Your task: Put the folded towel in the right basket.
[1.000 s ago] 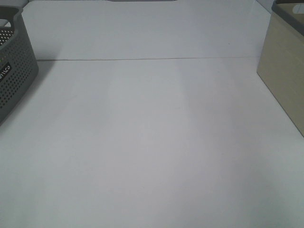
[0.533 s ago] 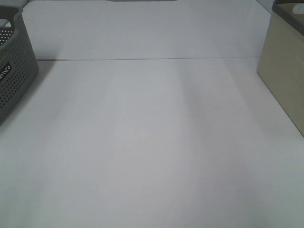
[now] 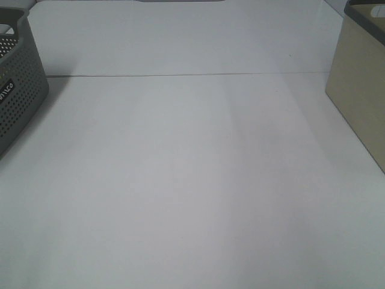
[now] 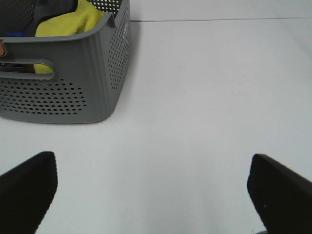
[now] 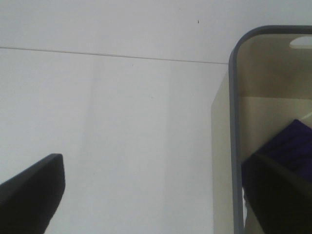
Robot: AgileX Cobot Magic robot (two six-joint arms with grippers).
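The right basket (image 3: pixel 361 90) is beige with a grey rim and stands at the table's right edge; it also shows in the right wrist view (image 5: pixel 235 122). A dark purple folded towel (image 5: pixel 292 144) lies inside it. My right gripper (image 5: pixel 153 195) is open and empty, with one finger over the basket's opening and the other over the table. My left gripper (image 4: pixel 153 195) is open and empty above the white table, near the grey perforated left basket (image 4: pixel 73 92). Neither arm shows in the exterior high view.
The grey left basket (image 3: pixel 18 90) stands at the table's left edge and holds a yellow cloth (image 4: pixel 73 22) and some dark items. A thin seam line (image 3: pixel 180 75) runs across the back of the white table.
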